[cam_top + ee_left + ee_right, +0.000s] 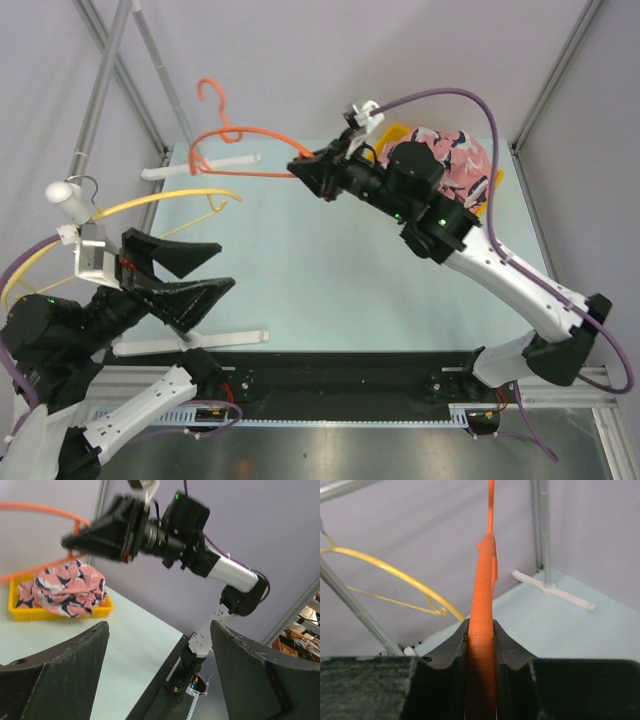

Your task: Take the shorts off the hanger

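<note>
In the top view the right arm reaches from the lower right corner up to the middle of the frame, and the right gripper is clamped on the end of the orange hanger. This hanger is bare plastic and stretches left toward its hook in the upper left. The right wrist view shows the same grip from close up: the orange bar runs straight up the centre of the frame, pinched between the two black fingers, which press against it on both sides. The shorts, pink with a navy-and-white shark print, lie crumpled in a heap in a yellow bin in the upper right of the top view, just behind the right arm's wrist and well apart from the hanger. In the lower left the left gripper hangs over the pale table with its fingers spread wide apart and nothing between them. A yellow hanger, also bare, arcs across just above it at the left of the frame. Two white rack feet rest on the table, one at the upper left and one near the bottom edge beside the left arm.
</note>
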You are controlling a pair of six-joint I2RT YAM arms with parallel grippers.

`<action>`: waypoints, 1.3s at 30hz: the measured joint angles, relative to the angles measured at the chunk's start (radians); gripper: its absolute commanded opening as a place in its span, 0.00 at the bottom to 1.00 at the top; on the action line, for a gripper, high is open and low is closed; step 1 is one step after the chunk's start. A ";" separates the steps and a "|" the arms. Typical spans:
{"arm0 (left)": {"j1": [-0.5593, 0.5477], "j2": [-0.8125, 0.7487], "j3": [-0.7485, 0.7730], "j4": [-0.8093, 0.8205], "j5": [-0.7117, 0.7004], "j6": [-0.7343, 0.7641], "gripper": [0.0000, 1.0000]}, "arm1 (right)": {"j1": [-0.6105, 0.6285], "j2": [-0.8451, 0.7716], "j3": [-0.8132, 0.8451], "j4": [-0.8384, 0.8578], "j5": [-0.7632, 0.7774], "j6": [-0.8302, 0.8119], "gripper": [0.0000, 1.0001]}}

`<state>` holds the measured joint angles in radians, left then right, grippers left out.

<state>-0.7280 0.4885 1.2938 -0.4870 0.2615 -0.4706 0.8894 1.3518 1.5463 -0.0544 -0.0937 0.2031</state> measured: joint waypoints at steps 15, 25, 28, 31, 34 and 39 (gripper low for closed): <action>0.000 -0.272 -0.310 -0.212 -0.008 -0.108 0.86 | 0.094 0.276 0.293 0.224 -0.272 -0.039 0.00; 0.000 -0.304 -0.337 -0.253 -0.024 -0.143 0.86 | 0.093 0.393 0.360 0.228 -0.513 -0.019 0.00; 0.000 -0.313 -0.348 -0.259 -0.026 -0.153 0.86 | 0.086 0.399 0.355 0.232 -0.573 -0.008 0.00; 0.000 -0.316 -0.360 -0.260 -0.028 -0.160 0.86 | 0.073 0.399 0.335 0.266 -0.628 0.014 0.00; 0.000 -0.320 -0.377 -0.261 -0.031 -0.166 0.85 | 0.061 0.399 0.316 0.275 -0.666 0.026 0.04; 0.000 -0.320 -0.396 -0.259 -0.031 -0.177 0.86 | 0.047 0.399 0.310 0.278 -0.708 0.034 0.30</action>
<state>-0.7280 0.1688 0.8974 -0.7456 0.2302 -0.6479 0.9363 1.7504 1.8561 0.2234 -0.8013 0.2371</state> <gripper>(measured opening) 0.854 0.220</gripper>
